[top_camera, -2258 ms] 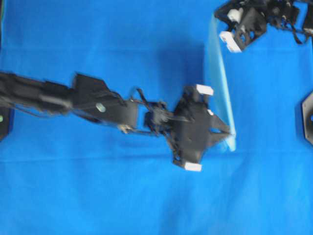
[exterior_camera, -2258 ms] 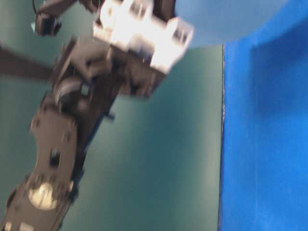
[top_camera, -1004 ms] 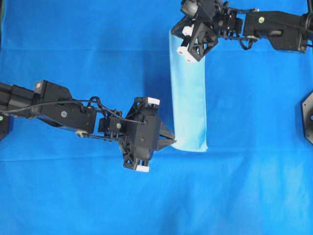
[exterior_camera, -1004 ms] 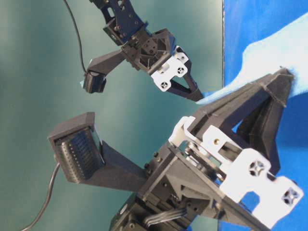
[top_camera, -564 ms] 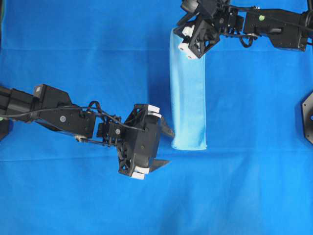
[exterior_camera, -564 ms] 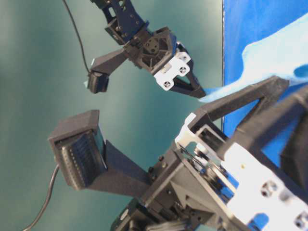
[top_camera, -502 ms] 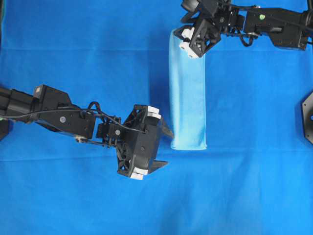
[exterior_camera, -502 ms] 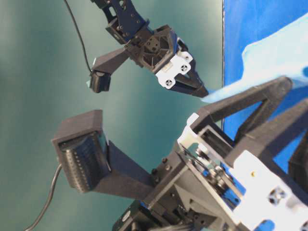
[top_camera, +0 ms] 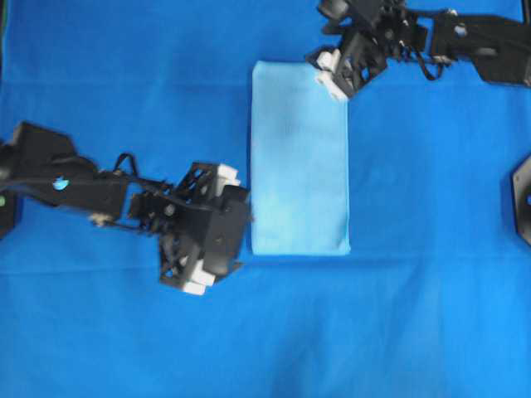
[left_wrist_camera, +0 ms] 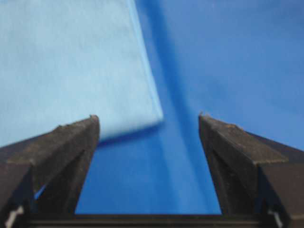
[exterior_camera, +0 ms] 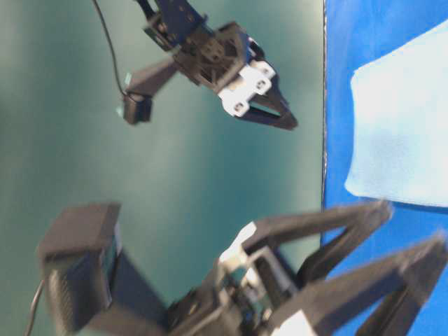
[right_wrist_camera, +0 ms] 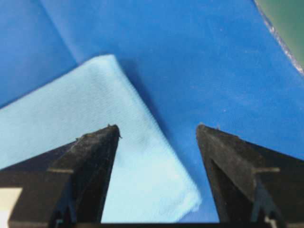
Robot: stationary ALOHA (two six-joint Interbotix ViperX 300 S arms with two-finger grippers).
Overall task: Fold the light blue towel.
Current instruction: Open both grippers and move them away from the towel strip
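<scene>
Cloth of deep royal blue, the sheet (top_camera: pixel 124 83), covers the whole work surface in the overhead view; on its left side the left arm (top_camera: pixel 75 186) reaches in from the left edge, and the left gripper (top_camera: pixel 241 228) at its end sits just beside the lower left corner of the light blue towel (top_camera: pixel 299 157), with its jaws spread apart and nothing between them; the left wrist view confirms this, showing two dark fingers (left_wrist_camera: pixel 57 147) standing wide with bare sheet between them and the towel's hemmed corner just ahead of the left one, not gripped; the towel lies flat near the middle of the sheet as a tall rectangle, its long sides running up and down the overhead view, its lower edge straight and its surface smooth, with a slightly darker hem visible along the edge in the left wrist view; further right, the right arm (top_camera: pixel 481 50) comes in from the upper right corner, and the right gripper (top_camera: pixel 336 75) hangs over the towel's upper right corner, jaws likewise parted and empty; the right wrist view shows its two dark fingers (right_wrist_camera: pixel 90 166) apart above that corner, the cloth lying free beneath them; in the table-level view both grippers appear raised against a teal backdrop (exterior_camera: pixel 175 175), the nearer one blurred; at the far right edge of the overhead view a dark mount (top_camera: pixel 523 199) sits on the sheet; no writing, label or brand can be read anywhere.
</scene>
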